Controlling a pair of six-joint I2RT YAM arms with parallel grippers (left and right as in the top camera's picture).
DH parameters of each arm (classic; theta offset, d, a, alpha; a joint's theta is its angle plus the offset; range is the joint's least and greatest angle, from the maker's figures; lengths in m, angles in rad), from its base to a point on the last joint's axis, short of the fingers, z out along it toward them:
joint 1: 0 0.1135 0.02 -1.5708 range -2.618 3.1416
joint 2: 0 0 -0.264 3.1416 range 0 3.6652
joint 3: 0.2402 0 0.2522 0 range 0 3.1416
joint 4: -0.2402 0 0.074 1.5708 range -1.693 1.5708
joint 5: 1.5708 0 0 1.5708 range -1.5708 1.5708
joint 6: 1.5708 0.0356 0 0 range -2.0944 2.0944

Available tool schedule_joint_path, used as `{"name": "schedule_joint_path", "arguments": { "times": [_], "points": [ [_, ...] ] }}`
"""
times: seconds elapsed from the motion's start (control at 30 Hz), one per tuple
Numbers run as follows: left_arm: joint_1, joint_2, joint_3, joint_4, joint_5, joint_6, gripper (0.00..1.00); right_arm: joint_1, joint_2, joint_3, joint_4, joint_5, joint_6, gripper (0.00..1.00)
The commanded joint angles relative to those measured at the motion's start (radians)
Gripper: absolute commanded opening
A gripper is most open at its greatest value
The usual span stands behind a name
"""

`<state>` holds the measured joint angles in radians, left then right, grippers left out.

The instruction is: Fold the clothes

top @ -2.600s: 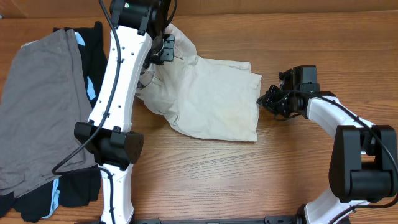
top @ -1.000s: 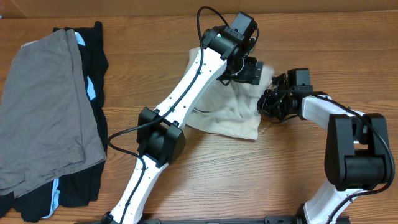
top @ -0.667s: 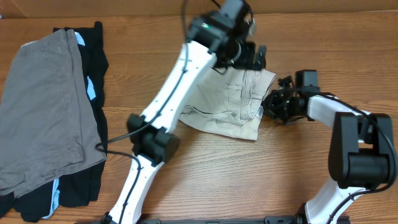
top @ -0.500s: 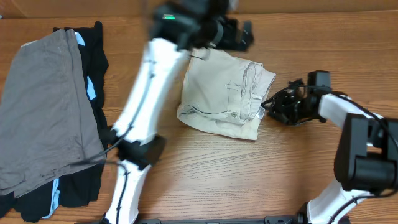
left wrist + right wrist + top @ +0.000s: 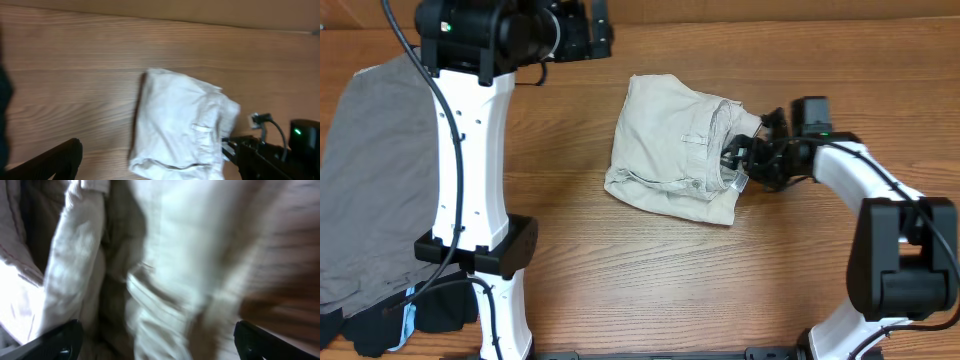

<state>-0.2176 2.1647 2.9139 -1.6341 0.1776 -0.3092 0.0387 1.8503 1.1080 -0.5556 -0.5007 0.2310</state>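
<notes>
Two garments at the left of the worktop (image 5: 620, 270) are partly hidden in the overhead view. The left arm (image 5: 470, 170) crosses the grey garment (image 5: 370, 180), and the frame's corner cuts off the black garment (image 5: 375, 325). The cream shorts (image 5: 670, 150) lie mid-worktop as a rumpled, squarish folded bundle, seams and a pocket flap facing up. The right hand (image 5: 740, 165) sits among the layered folds at their right edge. The left hand (image 5: 588, 30) hangs at the far edge, well apart from the shorts.

From the left wrist, the shorts are soft with blur. That hand's fingertips (image 5: 55, 160) show only as dark shapes in the bottom corners, spread wide and empty. The right-side one merges with the other arm.

From the right wrist, smeared cream folds fill most of the view, with bare wood at the right. The fingertips (image 5: 60, 340) stand apart in the bottom corners, with cloth between them, unpinched.
</notes>
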Motion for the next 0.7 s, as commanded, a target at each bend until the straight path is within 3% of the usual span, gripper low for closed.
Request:
{"name": "schedule_joint_path", "arguments": {
  "times": [0.0,0.2,0.27,0.33,0.4,0.5,0.67],
  "points": [
    [0.009,0.006,0.002,-0.013,-0.093,0.026,1.0,0.079,-0.014,0.02,0.043,0.167,0.091,1.0],
    [0.009,0.006,0.001,-0.024,-0.108,0.041,1.0,0.12,0.026,0.02,0.101,0.194,0.122,1.0],
    [0.008,0.006,0.001,-0.024,-0.107,0.041,1.0,0.12,0.035,0.019,0.102,0.197,0.122,0.69],
    [0.008,0.006,0.001,-0.024,-0.107,0.041,1.0,0.12,0.043,0.019,0.102,0.198,0.122,0.27],
    [0.008,0.006,0.001,-0.027,-0.107,0.04,1.0,0.12,0.047,0.019,0.105,0.198,0.135,0.11],
    [0.008,0.006,0.0,-0.032,-0.107,0.04,1.0,0.113,0.047,0.019,0.121,0.213,0.199,0.04],
    [0.008,0.006,0.0,-0.036,-0.107,0.04,1.0,0.06,0.047,0.019,0.206,0.217,0.324,0.04]
  ]
}}
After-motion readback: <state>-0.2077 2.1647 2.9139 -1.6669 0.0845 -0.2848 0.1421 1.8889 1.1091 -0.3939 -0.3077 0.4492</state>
